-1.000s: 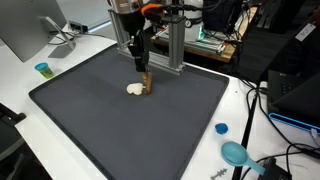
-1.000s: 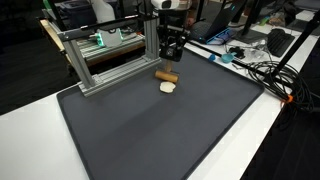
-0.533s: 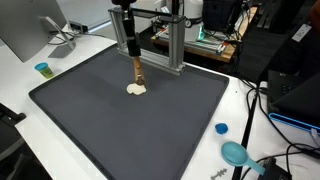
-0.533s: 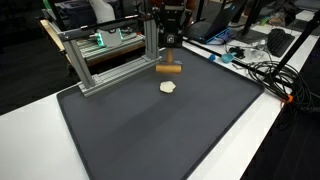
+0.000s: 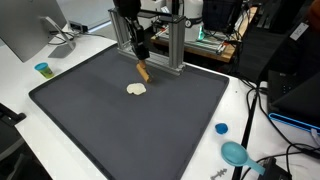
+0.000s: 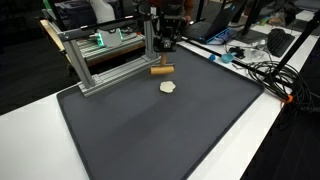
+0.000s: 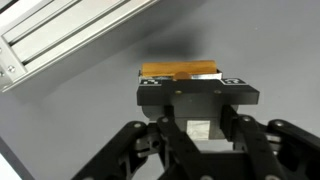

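My gripper (image 5: 140,50) hangs above the dark grey mat (image 5: 110,120), shut on a brown wooden piece (image 5: 142,71) that dangles tilted below its fingers, clear of the mat. In another exterior view the same wooden piece (image 6: 161,70) lies roughly level under the gripper (image 6: 163,45). A small pale cream lump (image 5: 135,89) rests on the mat just in front of and below the held piece, apart from it; the lump (image 6: 169,87) shows there too. From the wrist the gripper (image 7: 190,95) grips the brown piece (image 7: 180,71), with grey mat behind.
An aluminium frame (image 5: 172,45) stands on the mat's far edge right behind the gripper; the frame (image 6: 100,60) shows from the other side too. A blue cup (image 5: 42,69), blue lid (image 5: 221,128) and teal object (image 5: 236,153) sit on the white table. Cables (image 6: 262,70) lie beside the mat.
The gripper has lifted the brown piece off the mat, from beside the cream lump, up and back toward the aluminium frame. The lump stayed put.
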Action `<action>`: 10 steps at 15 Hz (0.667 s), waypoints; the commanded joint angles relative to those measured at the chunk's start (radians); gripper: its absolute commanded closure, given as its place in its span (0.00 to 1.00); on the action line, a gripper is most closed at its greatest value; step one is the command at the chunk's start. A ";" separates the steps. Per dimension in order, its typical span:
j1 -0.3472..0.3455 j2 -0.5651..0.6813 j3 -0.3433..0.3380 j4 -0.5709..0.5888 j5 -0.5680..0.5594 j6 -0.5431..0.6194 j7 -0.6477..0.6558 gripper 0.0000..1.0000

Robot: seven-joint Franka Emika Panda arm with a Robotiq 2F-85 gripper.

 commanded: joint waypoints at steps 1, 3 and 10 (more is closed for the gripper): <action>0.019 -0.001 0.009 0.051 -0.102 -0.033 -0.100 0.79; 0.012 0.001 0.006 0.026 -0.067 -0.011 -0.077 0.54; 0.022 -0.025 0.028 0.011 -0.089 0.094 -0.253 0.79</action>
